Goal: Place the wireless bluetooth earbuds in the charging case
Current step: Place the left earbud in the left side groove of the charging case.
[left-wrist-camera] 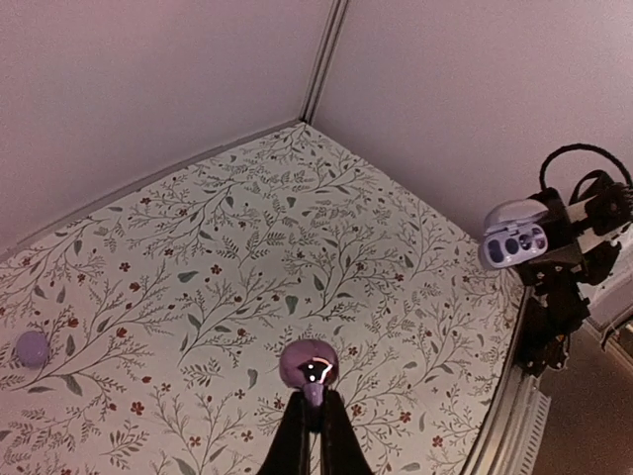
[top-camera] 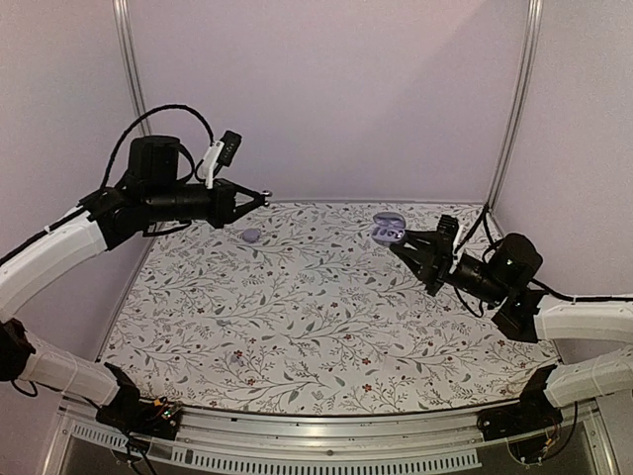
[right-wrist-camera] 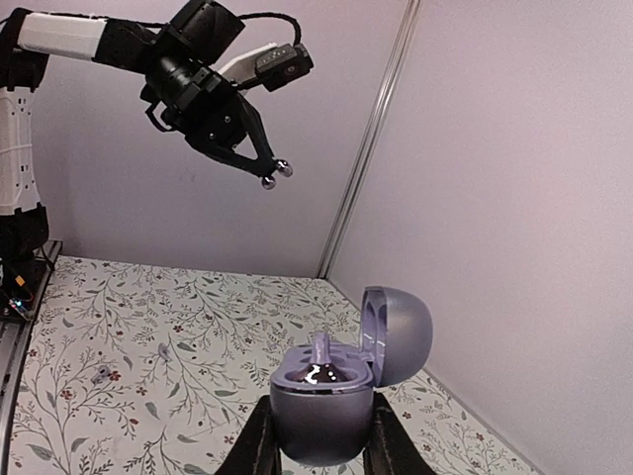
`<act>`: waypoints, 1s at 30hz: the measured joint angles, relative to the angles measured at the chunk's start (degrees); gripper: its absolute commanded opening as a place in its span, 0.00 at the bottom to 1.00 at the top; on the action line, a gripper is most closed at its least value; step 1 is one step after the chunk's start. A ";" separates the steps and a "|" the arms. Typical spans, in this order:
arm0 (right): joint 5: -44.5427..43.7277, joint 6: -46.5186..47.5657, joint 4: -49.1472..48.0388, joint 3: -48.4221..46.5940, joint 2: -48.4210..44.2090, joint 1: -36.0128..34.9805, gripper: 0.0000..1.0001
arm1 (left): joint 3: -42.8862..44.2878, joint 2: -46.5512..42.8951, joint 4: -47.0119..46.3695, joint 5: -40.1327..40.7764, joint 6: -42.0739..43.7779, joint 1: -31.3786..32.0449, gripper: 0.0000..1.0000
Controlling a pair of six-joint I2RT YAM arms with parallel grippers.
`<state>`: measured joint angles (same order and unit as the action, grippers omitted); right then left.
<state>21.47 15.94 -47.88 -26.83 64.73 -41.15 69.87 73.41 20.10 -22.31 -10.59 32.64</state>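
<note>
A floral cloth [top-camera: 326, 327] covered the table, with plain pale walls behind it. My left arm [top-camera: 59, 252] was raised over the far left of the cloth and my right arm [top-camera: 584, 319] reached in from the right.

My right gripper [top-camera: 394, 236] was partly closed around the lower half of the lavender charging case [right-wrist-camera: 324, 411], holding it off the cloth at the far right. The lid [right-wrist-camera: 401, 332] stood open and the sockets faced my other arm. My left gripper [left-wrist-camera: 315, 404] was pinched fully shut on the held earbud [left-wrist-camera: 309, 364], which sat glossy and rounded at the very fingertips, well apart from the case.

To do this step well, I judged I should keep the case level and motionless. The left wrist should cross the cloth slowly and line the bud up directly above a free socket. It should then descend straight, letting go only once the bud was seated. The pinch looked slight, so a quick swing could flick the bud away.

A small upright shape [right-wrist-camera: 320, 358] showed inside the case. I could not tell whether it was a seated bud or part of the moulding.

- One cloth.
- Two arms, each with one gripper.
- One charging case.
- Two earbuds I could be sure of: the held one, and a loose earbud [top-camera: 251, 236] lying on the cloth at the far left.
</note>
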 measured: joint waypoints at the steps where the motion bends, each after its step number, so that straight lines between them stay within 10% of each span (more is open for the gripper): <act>1: -1.68 1.99 -1.95 0.33 0.33 -0.35 0.00 | -1.22 -1.90 -2.75 0.02 -1.38 1.66 0.00; 30: -21.27 37.11 -30.49 -0.48 15.74 -9.11 0.00 | 11.52 12.96 -12.00 14.01 -41.55 23.47 0.00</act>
<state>0.21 53.06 -78.37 -27.31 80.47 -50.26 81.38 86.37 8.10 -8.29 -52.14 56.12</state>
